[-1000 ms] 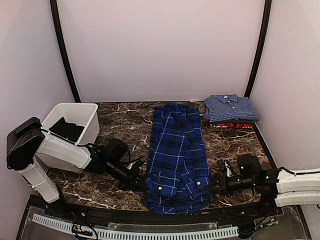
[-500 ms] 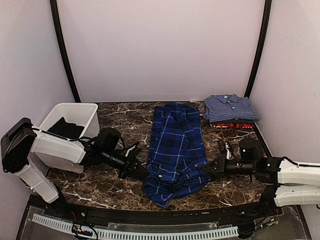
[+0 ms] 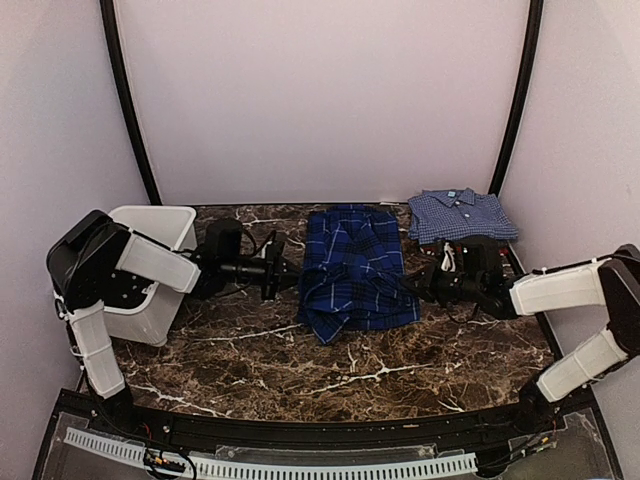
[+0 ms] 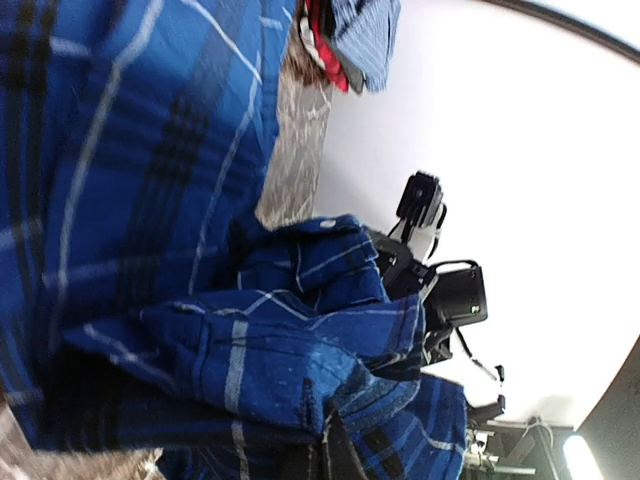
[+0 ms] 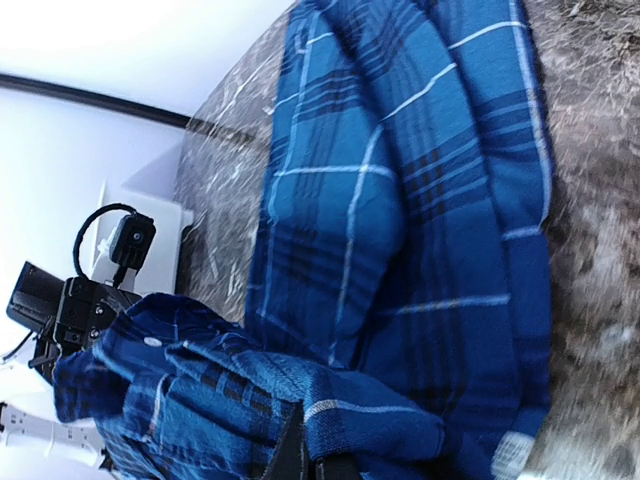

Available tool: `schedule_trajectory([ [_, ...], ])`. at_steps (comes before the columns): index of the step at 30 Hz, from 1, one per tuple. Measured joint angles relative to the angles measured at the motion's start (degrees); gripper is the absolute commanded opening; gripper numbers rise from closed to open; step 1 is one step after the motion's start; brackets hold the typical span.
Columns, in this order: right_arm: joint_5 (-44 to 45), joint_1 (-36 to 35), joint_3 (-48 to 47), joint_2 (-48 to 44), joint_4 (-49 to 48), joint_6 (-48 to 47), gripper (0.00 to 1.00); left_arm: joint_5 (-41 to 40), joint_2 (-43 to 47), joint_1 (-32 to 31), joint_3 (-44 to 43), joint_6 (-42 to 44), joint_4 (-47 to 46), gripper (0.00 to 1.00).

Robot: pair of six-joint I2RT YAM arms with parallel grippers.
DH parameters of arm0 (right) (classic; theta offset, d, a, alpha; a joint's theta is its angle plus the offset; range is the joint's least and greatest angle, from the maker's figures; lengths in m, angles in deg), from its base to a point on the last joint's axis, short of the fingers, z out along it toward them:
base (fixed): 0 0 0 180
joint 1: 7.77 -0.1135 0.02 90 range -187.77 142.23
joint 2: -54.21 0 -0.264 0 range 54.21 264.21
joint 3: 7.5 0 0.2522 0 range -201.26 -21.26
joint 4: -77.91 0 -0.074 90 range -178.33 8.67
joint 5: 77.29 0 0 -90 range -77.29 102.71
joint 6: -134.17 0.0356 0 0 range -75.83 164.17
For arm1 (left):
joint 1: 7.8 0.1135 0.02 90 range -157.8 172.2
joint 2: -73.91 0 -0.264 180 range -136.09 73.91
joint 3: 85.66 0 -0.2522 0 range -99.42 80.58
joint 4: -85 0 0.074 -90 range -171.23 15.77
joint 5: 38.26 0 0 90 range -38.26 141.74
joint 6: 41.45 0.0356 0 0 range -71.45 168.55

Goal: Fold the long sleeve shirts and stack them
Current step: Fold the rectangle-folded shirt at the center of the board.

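You've dragged the plaid shirt (image 3: 355, 262) by its hem up off the near edge, left gripper (image 3: 290, 276) and right gripper (image 3: 410, 290) both clenched on it. Halfway fold's nearly done.

pale lilac walls (image 3: 320, 100) enclose a dark veined marble tabletop (image 3: 260, 365), black poles (image 3: 127, 110) in the corners

Premises: a robotics test cell, not a household. A dark marbled table (image 3: 300, 375) is enclosed by plain pale panels (image 3: 320, 100) and black curved poles (image 3: 128, 110). A left arm (image 3: 150, 265) and a right arm (image 3: 560, 290) are mounted at its near edge, behind a slotted cable duct (image 3: 270, 463).
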Motion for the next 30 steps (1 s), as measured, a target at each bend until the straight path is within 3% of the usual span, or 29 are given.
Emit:
schedule_trajectory([
  [7,-0.4,2.5,-4.9,15.7,-8.1,-0.3,0.0,-2.7,-13.7,3.5,-5.3,-0.9,-5.5,0.0],
  [12,-1.1,2.6,-5.7,22.8,-11.9,-0.1,0.0,-3.8,-18.2,3.4,-5.2,-0.9,-6.5,0.0],
  [21,-1.7,-1.7,-2.4,26.1,-19.2,3.0,0.0,-4.9,-16.3,2.9,1.8,-1.8,-12.7,0.0],
  [26,-1.4,-6.0,4.3,21.8,-21.9,5.9,0.0,-6.4,-9.6,1.3,12.3,-3.0,-14.0,0.0],
  [30,-0.9,-8.2,7.0,16.2,-18.5,6.7,0.0,-8.3,-3.1,-0.8,16.7,-2.4,-9.4,0.0],
])
